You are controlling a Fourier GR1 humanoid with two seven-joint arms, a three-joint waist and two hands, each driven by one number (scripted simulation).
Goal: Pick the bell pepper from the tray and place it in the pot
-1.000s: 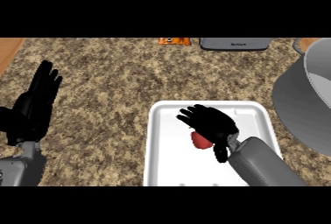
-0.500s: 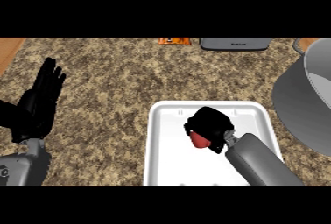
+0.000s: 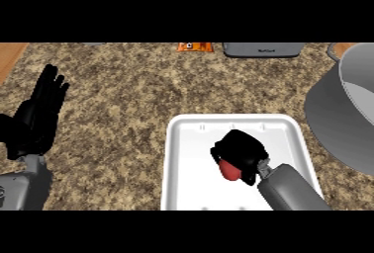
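Observation:
A red bell pepper [image 3: 231, 171] lies in the white tray [image 3: 191, 163] at the front of the counter. My right hand [image 3: 240, 148] sits on top of it with its fingers curled round it, so only the pepper's lower red side shows. The grey pot [image 3: 332, 111] stands at the right edge, beside the tray. My left hand [image 3: 40, 113] rests open at the left edge, fingers up.
At the counter's far edge lie a dark grey flat object [image 3: 263, 49] and a small orange item [image 3: 194, 47]. Speckled stone countertop [image 3: 131, 94] spreads between the left hand and the tray.
The right hand's fingers have curled down from spread open to closed round the pepper. The left hand has shifted only slightly.

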